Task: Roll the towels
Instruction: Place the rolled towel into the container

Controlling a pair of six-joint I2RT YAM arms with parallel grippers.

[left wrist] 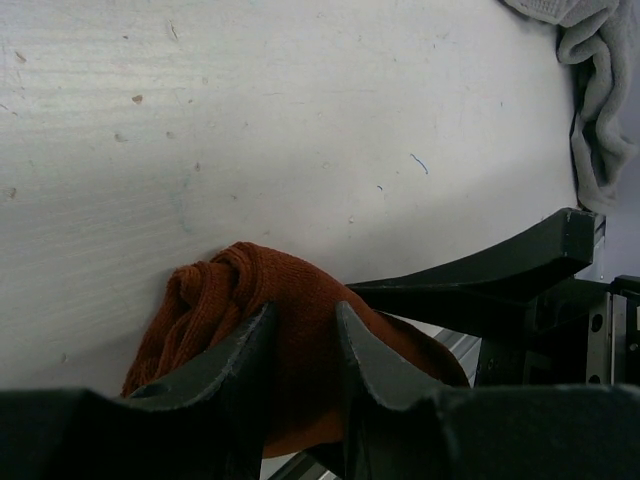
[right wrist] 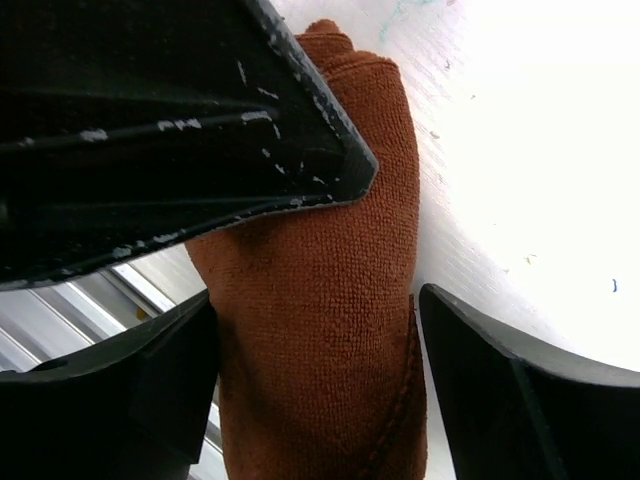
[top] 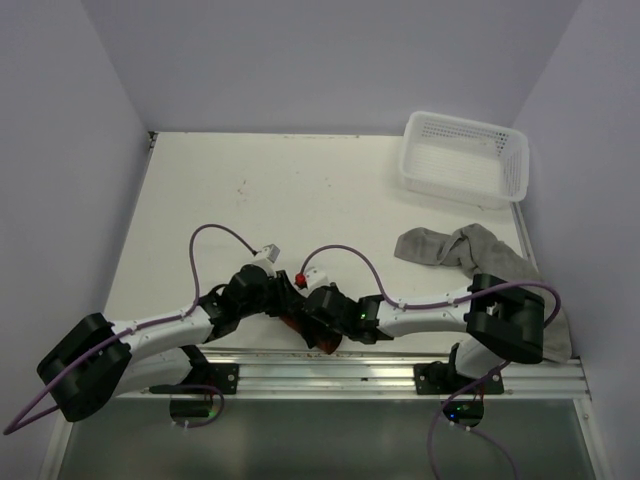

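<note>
The left gripper [left wrist: 305, 312] is reaching in from the left side to the near edge of the table [top: 250, 200], its jaws drawn nearly together with only a slim gap showing, and rust-coloured cloth is filling that gap, so it appears to be pinching a fold rather than merely resting on it. The rust-brown towel [left wrist: 215, 300] is lying right there, just beside the metal rail [top: 400, 365] at the table's front, and it is taking the form of a thick, bunched bundle rather than a flat sheet; one end is looking knotted and loose, so the roll seems to be under way but not yet tidy or finished. The right gripper [right wrist: 315, 300] is meeting it from the other side, jaws spread wide and straddling the bundle without clamping it. Further right, the grey towel [top: 445, 247] is sprawling crumpled and unrolled, one end trailing under the right arm, with neither gripper touching it. The white basket [top: 470, 125] is sitting at the far right corner, well apart. By this reading, the work is sitting at less than half: one towel is being shaped, and the other is waiting entirely.
</note>
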